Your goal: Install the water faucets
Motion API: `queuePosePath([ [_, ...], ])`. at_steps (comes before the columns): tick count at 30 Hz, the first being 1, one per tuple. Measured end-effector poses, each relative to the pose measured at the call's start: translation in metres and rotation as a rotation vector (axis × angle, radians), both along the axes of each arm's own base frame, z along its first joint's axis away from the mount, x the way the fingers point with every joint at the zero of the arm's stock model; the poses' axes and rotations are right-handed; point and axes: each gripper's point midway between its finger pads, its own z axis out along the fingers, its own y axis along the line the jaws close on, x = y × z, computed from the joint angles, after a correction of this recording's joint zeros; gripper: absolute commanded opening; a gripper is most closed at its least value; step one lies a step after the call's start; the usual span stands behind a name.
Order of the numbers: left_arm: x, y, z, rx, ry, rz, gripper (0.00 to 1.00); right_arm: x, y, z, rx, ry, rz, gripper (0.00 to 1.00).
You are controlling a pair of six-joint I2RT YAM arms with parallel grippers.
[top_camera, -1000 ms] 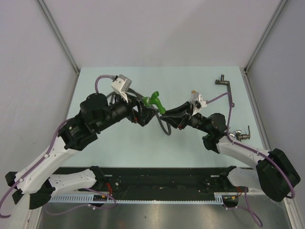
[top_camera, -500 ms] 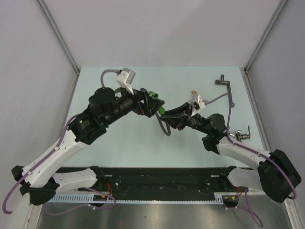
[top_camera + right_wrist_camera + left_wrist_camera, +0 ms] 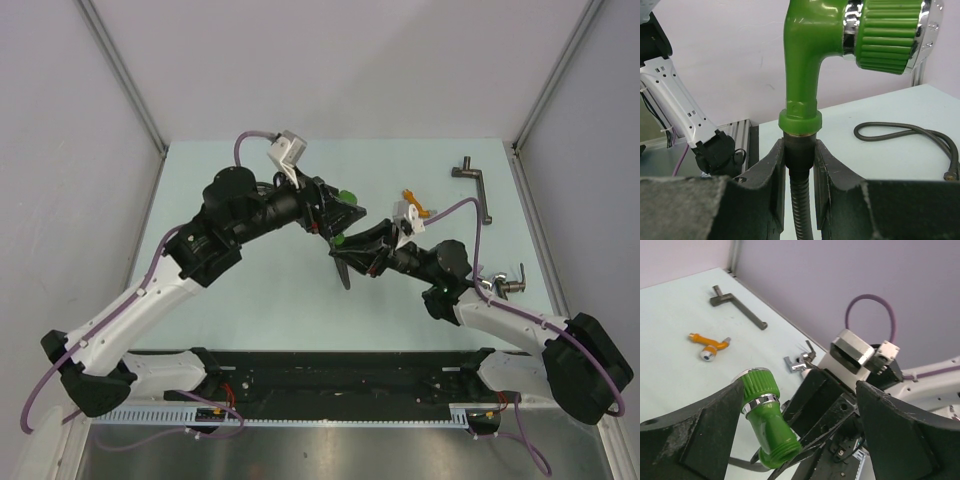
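Note:
The green faucet (image 3: 802, 65) stands screwed onto the black end fitting of the hose (image 3: 799, 150). My right gripper (image 3: 799, 145) is shut on that fitting and holds it above the table; it also shows in the top view (image 3: 345, 250). My left gripper (image 3: 799, 387) is open, jaws wide on either side of the green faucet (image 3: 765, 420), whose ribbed knob touches one finger (image 3: 695, 435). In the top view my left gripper (image 3: 338, 215) covers most of the green faucet (image 3: 347, 196). The orange faucet (image 3: 415, 205) lies loose on the table, also seen in the left wrist view (image 3: 707, 344).
A grey L-shaped metal bar (image 3: 472, 178) lies at the far right, also in the left wrist view (image 3: 737, 307). A silver lever fitting (image 3: 505, 285) lies by the right forearm. The hose (image 3: 910, 132) loops on the pale green table (image 3: 250, 300).
My left arm has swung right and away, its gripper turning around the green faucet. My right gripper with the hose end has stayed in place. The orange faucet is now uncovered.

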Motion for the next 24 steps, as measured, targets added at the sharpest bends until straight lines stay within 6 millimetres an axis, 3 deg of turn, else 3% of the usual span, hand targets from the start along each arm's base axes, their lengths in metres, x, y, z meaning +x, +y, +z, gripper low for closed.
queuePosePath([
  [5,-0.016,-0.009,0.007,-0.023,-0.023,-0.109,0.89,-0.003,0.0,0.002,0.0,-0.012,0.005,0.0],
  [16,-0.054,-0.019,0.014,-0.004,-0.073,-0.376,0.89,-0.011,0.001,0.005,-0.006,-0.055,0.027,0.0],
  [24,-0.073,-0.011,0.011,0.102,-0.191,-0.504,0.98,-0.017,0.002,0.005,-0.014,-0.078,0.052,0.0],
])
